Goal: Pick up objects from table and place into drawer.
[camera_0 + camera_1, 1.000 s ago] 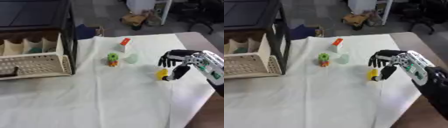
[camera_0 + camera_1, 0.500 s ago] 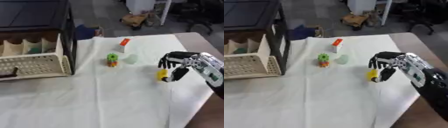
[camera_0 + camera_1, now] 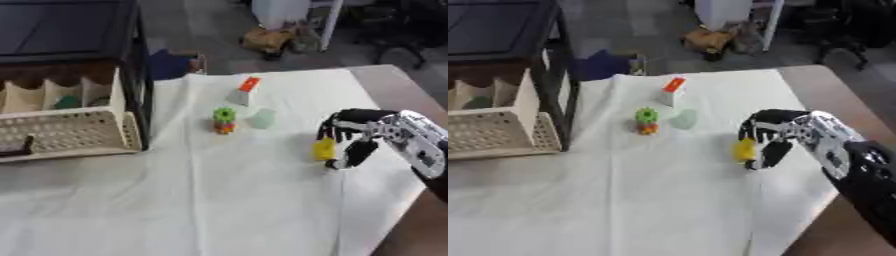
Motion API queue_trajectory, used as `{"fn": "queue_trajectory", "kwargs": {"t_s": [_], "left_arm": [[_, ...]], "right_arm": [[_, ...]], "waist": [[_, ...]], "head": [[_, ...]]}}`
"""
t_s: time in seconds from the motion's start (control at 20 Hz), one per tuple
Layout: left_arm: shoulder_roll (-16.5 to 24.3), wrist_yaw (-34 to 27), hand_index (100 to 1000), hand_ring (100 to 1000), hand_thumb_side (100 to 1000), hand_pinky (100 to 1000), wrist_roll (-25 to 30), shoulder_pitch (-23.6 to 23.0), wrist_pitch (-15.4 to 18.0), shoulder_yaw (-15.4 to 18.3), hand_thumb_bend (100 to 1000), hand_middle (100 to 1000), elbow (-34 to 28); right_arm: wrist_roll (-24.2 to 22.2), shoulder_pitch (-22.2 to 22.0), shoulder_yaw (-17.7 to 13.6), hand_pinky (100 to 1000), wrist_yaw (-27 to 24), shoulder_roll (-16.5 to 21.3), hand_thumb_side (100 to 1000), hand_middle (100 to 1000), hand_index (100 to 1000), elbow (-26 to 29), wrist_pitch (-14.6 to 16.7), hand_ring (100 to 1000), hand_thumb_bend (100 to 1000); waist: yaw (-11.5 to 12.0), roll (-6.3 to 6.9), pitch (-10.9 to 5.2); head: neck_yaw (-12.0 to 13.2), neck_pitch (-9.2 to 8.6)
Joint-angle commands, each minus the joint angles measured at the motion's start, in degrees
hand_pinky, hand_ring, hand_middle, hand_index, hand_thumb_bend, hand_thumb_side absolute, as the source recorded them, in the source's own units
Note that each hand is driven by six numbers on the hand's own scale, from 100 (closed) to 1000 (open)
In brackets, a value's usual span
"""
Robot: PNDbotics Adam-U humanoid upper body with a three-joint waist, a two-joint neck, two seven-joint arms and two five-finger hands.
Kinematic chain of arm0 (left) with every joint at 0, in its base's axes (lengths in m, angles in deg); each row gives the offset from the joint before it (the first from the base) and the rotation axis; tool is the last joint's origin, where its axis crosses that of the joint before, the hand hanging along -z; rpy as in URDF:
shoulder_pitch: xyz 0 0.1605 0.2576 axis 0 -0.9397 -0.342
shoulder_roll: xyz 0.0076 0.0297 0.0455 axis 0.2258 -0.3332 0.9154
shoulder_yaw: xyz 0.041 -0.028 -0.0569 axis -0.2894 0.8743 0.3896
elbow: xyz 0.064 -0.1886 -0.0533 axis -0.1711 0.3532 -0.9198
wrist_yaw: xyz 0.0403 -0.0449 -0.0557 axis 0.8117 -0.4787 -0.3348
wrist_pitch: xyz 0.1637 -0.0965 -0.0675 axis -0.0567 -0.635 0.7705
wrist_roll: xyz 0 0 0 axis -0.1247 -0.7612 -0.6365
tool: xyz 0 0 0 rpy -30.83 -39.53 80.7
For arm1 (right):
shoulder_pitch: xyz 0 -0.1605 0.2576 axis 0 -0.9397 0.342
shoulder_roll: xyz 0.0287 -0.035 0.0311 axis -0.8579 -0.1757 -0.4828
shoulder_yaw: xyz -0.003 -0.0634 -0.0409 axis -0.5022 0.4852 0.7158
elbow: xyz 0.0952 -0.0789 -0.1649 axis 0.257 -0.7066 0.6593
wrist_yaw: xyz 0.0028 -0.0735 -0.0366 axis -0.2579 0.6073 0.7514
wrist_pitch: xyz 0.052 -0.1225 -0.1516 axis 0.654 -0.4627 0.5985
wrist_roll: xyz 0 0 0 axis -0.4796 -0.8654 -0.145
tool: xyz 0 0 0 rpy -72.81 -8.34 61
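Table [image 3: 219, 200] under white cloth [image 3: 175, 170]

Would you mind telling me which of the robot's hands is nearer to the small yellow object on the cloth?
The right hand: its curled fingers close around the yellow object. The left hand shows in neither view.

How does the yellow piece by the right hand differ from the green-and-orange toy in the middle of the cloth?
The yellow piece is one colour; the toy is green on top, orange below. The yellow piece sits between the right hand's curled fingers; the toy stands free, untouched. The yellow piece lies nearer the cloth's right edge; the toy is central. Both are small and rest on the cloth.
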Motion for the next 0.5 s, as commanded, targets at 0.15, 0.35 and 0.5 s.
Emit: {"fn": "queue_trajectory", "kwargs": {"t_s": [0.15, 0.35, 0.5], "left_arm": [[0.92, -0.19, 617, 329, 1000, 343, 0.26, 0.23, 0.03, 0.78, 100, 361, -0.68], [0.83, -0.21, 615, 329, 1000, 344, 0.41, 0.14, 0.07, 0.8, 100, 361, -0.68], [0.75, -0.19, 613, 328, 1000, 343, 0.51, 0.07, 0.07, 0.8, 100, 360, -0.68]], "right_arm": [[0.6, 0.9, -0.24, 576, 1.19, 1.24, 246, 589, 774, -0.25, 0.0, 627, 384], [1.5, 1.06, -0.19, 570, 1.56, 1.03, 254, 585, 770, -0.87, -0.19, 622, 390], [1.86, 1.19, -0.08, 566, 1.46, 0.95, 263, 582, 766, -1.07, -0.36, 620, 390]], "waist": [[0.13, -0.02, -0.85], [0.23, 0.02, -0.75], [0.28, 0.03, -0.7]], "head": [[-0.2, -0.65], [-0.26, -0.76], [-0.34, -0.76]]}}
